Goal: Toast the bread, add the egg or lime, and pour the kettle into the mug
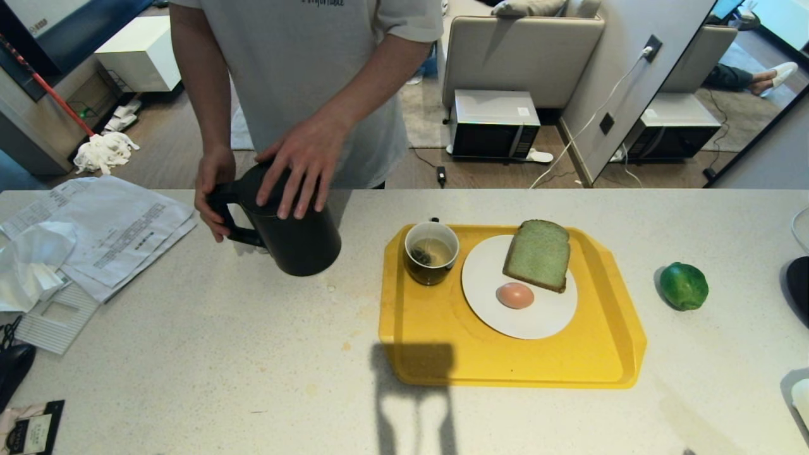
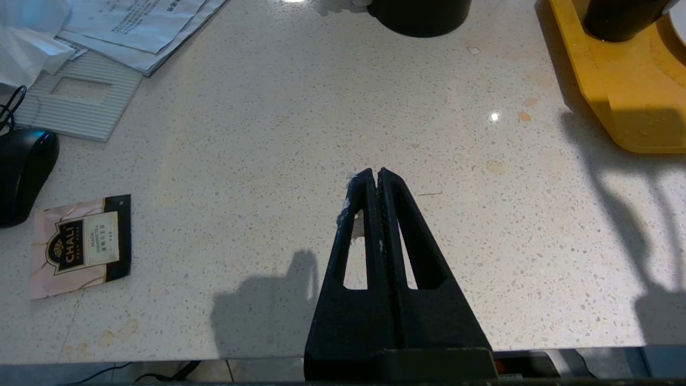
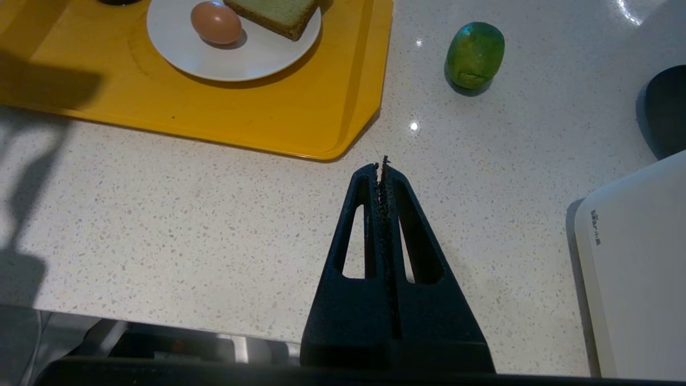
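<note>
The green bread (image 1: 538,254) and the pinkish egg (image 1: 515,295) lie on a white plate (image 1: 537,319) on the yellow tray (image 1: 505,360). On the tray's left part stands the dark mug (image 1: 431,253), with liquid and a tea bag inside. The lime (image 1: 684,285) rests on the counter right of the tray. A person holds the black kettle (image 1: 292,237) with both hands at the counter's far side. My left gripper (image 2: 376,174) is shut and empty above the near counter. My right gripper (image 3: 380,167) is shut and empty near the tray's corner. Neither arm shows in the head view.
Papers and a plastic bag (image 1: 88,234) lie at the far left. A tea packet (image 2: 80,244) and a black mouse (image 2: 24,171) lie near the front left. A white appliance (image 3: 638,268) stands at the right edge. A microwave (image 1: 493,123) sits on the floor beyond.
</note>
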{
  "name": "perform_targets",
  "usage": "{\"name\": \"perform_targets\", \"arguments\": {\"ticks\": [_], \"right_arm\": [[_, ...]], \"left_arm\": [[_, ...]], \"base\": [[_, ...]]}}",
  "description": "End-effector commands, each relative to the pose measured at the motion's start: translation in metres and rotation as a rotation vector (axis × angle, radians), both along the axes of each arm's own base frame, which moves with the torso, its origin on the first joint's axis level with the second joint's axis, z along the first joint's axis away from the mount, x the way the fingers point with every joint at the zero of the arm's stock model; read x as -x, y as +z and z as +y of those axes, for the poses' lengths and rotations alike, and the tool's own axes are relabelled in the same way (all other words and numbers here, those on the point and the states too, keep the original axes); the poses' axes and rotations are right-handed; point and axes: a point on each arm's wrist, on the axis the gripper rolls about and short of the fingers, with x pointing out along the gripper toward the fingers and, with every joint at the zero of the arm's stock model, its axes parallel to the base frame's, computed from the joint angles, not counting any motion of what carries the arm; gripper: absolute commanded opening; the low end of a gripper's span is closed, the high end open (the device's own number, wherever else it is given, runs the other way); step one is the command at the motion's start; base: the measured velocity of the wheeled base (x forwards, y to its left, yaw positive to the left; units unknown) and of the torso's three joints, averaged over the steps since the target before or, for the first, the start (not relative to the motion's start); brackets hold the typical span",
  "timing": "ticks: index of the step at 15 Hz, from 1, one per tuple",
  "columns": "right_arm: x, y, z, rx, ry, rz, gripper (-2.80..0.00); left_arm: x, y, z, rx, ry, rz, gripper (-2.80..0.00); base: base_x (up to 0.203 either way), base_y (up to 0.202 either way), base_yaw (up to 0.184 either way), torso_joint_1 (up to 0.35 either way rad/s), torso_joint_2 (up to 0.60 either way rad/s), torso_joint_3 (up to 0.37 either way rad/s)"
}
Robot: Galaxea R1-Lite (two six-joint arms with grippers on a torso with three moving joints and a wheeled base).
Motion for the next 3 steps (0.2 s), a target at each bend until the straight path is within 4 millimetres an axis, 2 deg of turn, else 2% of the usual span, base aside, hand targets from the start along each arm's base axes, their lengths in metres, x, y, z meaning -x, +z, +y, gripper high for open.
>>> {"name": "perform_targets", "arguments": {"ticks": [1,3], "right_arm": [[-0.0001,-0.0004,0.0000,0.001,0.002,0.002,-2.80],[-0.0001,-0.0004,0.0000,0.001,0.001,0.002,-2.80]], "left_arm": [[-0.0001,0.0001,0.0000,0.000,0.000,0.001,-2.80],[-0.0001,0.0001,0.0000,0.000,0.000,0.001,-2.80]], "base": [[0.000,0.000,0.000,0.000,0.00,0.000],[0.000,0.000,0.000,0.000,0.00,0.000]]}}
